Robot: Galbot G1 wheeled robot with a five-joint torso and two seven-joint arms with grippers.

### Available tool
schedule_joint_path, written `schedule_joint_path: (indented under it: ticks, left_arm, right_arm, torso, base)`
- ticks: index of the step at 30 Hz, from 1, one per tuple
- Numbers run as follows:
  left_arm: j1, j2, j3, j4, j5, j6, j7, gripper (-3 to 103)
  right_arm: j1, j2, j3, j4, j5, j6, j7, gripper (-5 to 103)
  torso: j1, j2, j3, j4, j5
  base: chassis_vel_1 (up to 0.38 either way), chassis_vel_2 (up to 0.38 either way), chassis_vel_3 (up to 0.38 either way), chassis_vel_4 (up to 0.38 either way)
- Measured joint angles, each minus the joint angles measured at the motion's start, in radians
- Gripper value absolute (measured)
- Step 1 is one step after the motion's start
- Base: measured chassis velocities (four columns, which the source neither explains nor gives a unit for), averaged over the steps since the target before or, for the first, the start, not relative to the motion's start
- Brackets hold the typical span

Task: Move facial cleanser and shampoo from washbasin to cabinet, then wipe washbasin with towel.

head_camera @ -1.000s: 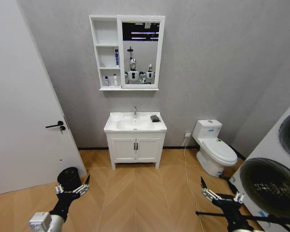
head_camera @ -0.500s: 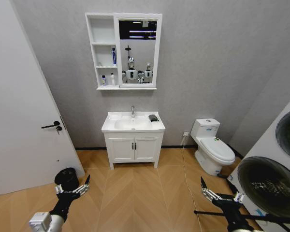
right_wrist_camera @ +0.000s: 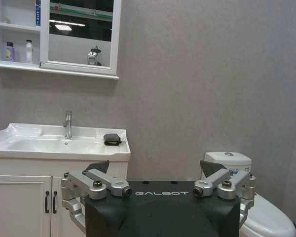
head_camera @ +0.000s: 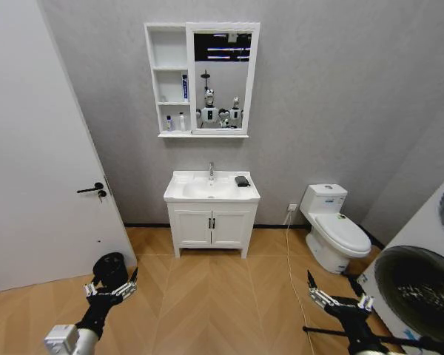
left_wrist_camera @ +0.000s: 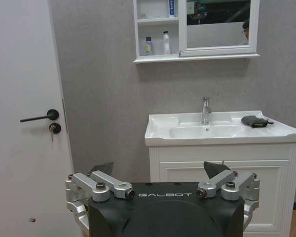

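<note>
The washbasin (head_camera: 189,194) stands across the room on a white vanity, with the dark towel (head_camera: 242,180) lying on its right rim beside the tap. The towel (left_wrist_camera: 254,121) (right_wrist_camera: 112,139) is folded. On the wall above hangs the cabinet (head_camera: 168,50) with its mirror. Its shelves hold a blue tube (head_camera: 185,86) and two small bottles (head_camera: 175,123); I cannot tell which are the facial cleanser and the shampoo. My left gripper (head_camera: 112,285) (left_wrist_camera: 158,169) and right gripper (head_camera: 337,294) (right_wrist_camera: 155,168) hang low over the floor, both open and holding nothing, far from the basin.
A white door (head_camera: 44,148) fills the left side, with a black bin (head_camera: 111,269) on the floor near my left gripper. A toilet (head_camera: 333,229) stands right of the vanity, and a cable (head_camera: 288,244) trails over the floor. Washing machines (head_camera: 422,288) crowd the right edge.
The whole picture has shifted, so the camera has moved: basin and cabinet now sit farther right than half a second ago. Both arms hold the same pose.
</note>
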Motion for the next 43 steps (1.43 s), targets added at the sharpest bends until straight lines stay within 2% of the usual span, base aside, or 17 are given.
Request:
schedule_joint_path:
  ticks: [43]
  left_arm:
    - [0.0, 0.0, 0.0, 0.0, 0.0, 0.0, 0.0, 100]
  right_arm:
    - [0.0, 0.0, 0.0, 0.0, 0.0, 0.0, 0.0, 100]
  torso:
    - [0.0, 0.0, 0.0, 0.0, 0.0]
  base:
    - [0.0, 0.0, 0.0, 0.0]
